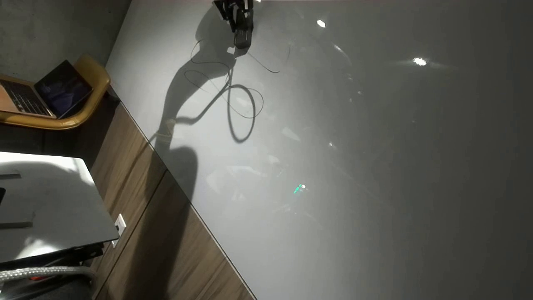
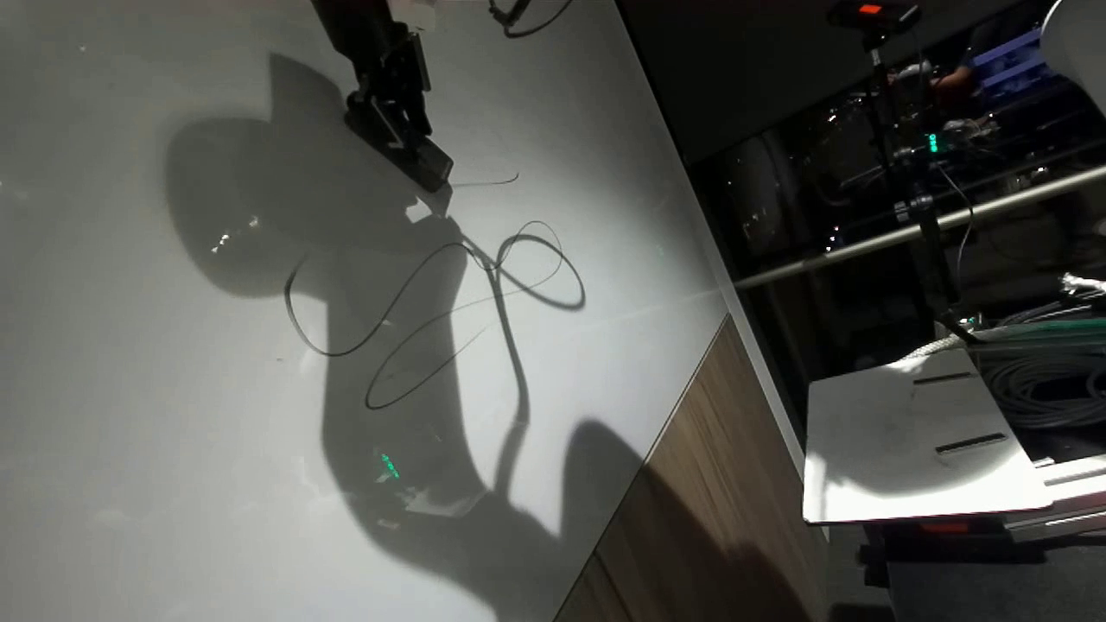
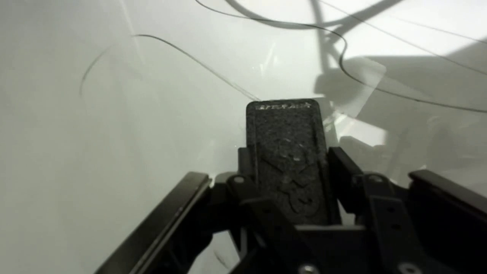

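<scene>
jaws in the wrist view are closed around a black, rectangular, grainy-looking block (image 3: 291, 144) with a raised pattern on its face, near the centre of the frame. they bear on its long sides, and its far end juts out past them. that free length could work as a lever, so a steady squeeze and modest pressure seem best. from the block's upper left corner a short, thin, dark stroke (image 3: 183, 51) runs toward the upper left, paler close to the block; a longer, thin, looping stroke (image 3: 341, 61) crosses the upper right. both look drawn on the glossy whiteboard on the wall.

in an exterior view, the block (image 1: 243, 36) is at the top, left of centre, with the loops below it. a soft grey shadow (image 1: 179, 81) falls over the same area; the thick bands there are best read as shadow, not strokes. a mustard-yellow chair (image 1: 98, 75) bearing a laptop (image 1: 62, 89) stands at the left edge.

in an exterior view, the block (image 2: 434, 168) slants down toward the right, left of centre, near the looping stroke. i cannot tell whether it touches the whiteboard. keeping its contact face level, with short overlapping passes, would, i judge, spread pressure evenly and spare the grip from twisting.
</scene>
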